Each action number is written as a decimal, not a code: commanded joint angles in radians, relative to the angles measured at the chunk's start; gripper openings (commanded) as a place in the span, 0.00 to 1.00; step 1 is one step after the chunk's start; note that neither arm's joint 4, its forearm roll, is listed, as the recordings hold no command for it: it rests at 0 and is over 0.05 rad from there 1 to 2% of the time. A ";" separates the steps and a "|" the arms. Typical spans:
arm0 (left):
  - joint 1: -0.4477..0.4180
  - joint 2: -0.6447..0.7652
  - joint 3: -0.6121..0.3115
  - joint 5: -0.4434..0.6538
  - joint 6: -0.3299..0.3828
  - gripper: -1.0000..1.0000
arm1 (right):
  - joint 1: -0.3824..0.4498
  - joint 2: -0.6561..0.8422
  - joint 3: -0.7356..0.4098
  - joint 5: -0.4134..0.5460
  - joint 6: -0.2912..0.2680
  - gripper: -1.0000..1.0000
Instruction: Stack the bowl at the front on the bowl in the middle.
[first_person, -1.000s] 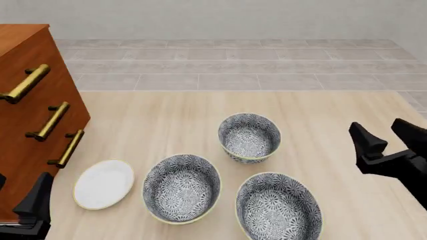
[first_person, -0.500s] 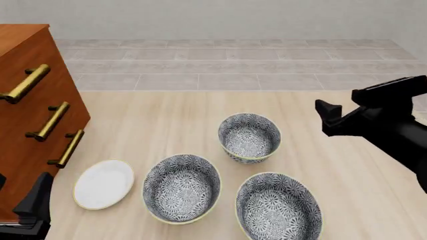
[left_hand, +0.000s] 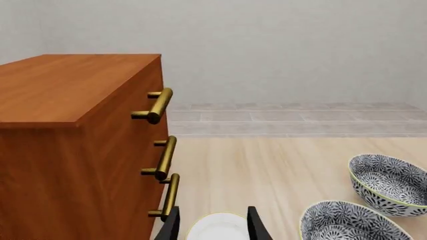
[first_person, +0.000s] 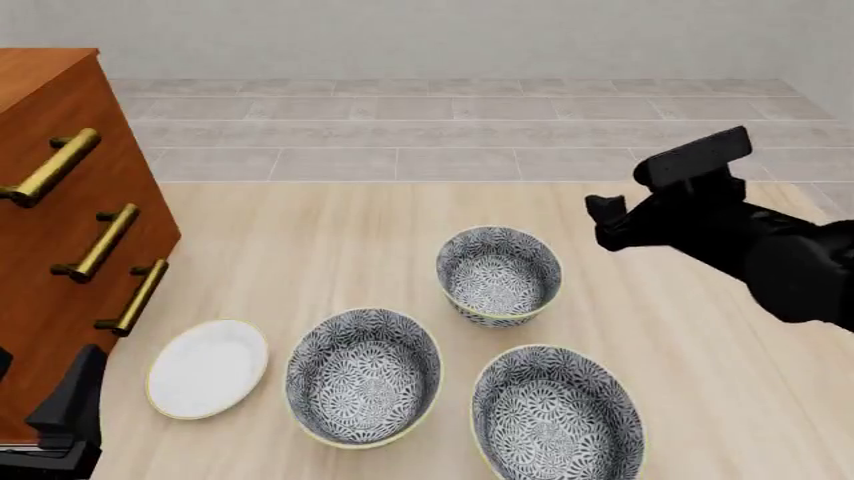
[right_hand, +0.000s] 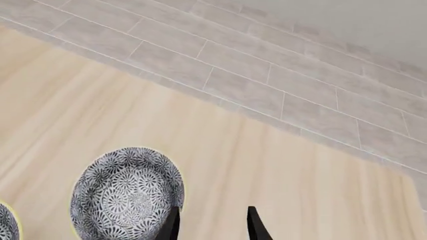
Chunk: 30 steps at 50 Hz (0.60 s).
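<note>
Your right gripper (first_person: 603, 222) hovers, jaws parted and empty.
The bowl at the front (first_person: 557, 416) lies at its 6 o'clock, well apart.

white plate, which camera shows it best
The front view: the white plate lies whole on the table, between the wooden drawer chest and the nearest floral bowl. The left wrist view shows only its top edge between the left pincer's fingertips. The right wrist view misses it entirely.

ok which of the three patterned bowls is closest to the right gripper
The far bowl, the one deepest on the table. The right gripper hangs just to its right, and it shows at the lower left of the right wrist view. The other two sit nearer the front edge.
</note>
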 joint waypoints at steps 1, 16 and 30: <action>0.000 -0.001 0.002 -0.002 0.002 1.00 | 0.022 0.106 -0.056 0.000 0.002 1.00; 0.000 0.000 -0.002 0.002 0.001 1.00 | 0.047 0.235 -0.088 -0.047 0.018 1.00; 0.000 0.001 -0.005 0.003 0.001 1.00 | 0.056 0.322 -0.097 -0.093 0.032 1.00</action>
